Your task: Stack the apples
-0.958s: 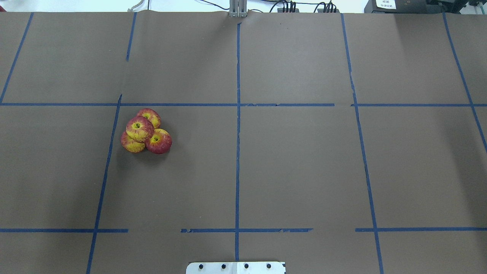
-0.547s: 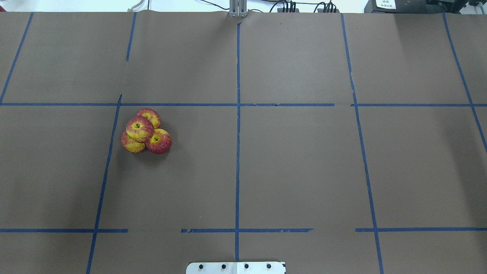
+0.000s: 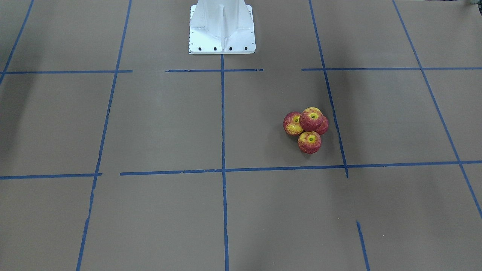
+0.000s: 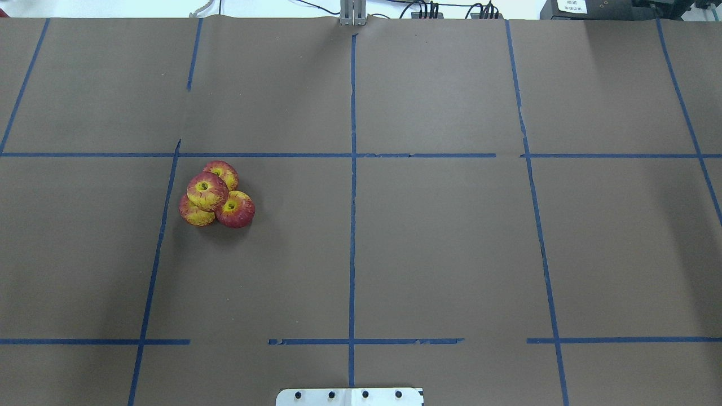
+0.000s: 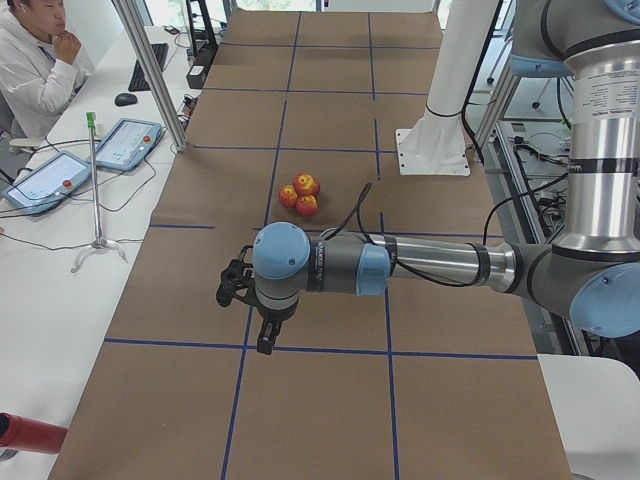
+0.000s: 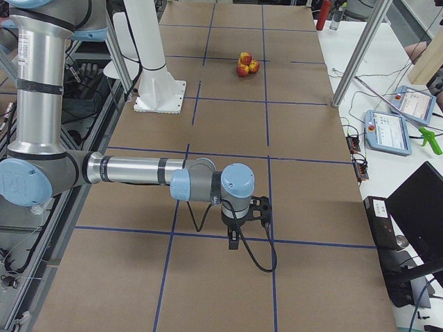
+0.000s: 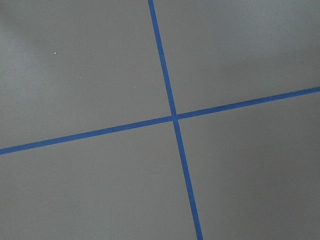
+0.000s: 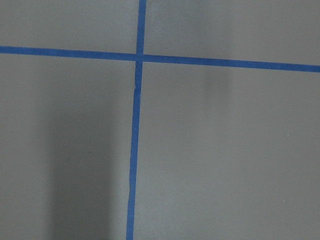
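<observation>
Four red and yellow apples sit in a tight pile on the brown table, left of centre in the overhead view. One apple (image 4: 207,190) rests on top of the three others (image 4: 236,210), (image 4: 196,213), (image 4: 223,171). The pile also shows in the front view (image 3: 311,119). My left gripper (image 5: 266,345) hangs over the table's left end, far from the apples (image 5: 300,192). My right gripper (image 6: 233,242) hangs over the right end, far from the pile (image 6: 245,63). Both grippers are open. Both wrist views show only paper and tape.
Blue tape lines (image 4: 352,225) grid the brown paper. A white post stands at the table's near-robot edge. Metal poles (image 5: 150,70) (image 6: 360,52), control tablets (image 5: 125,143) (image 6: 391,131) and a seated operator (image 5: 35,60) lie off the table's far side.
</observation>
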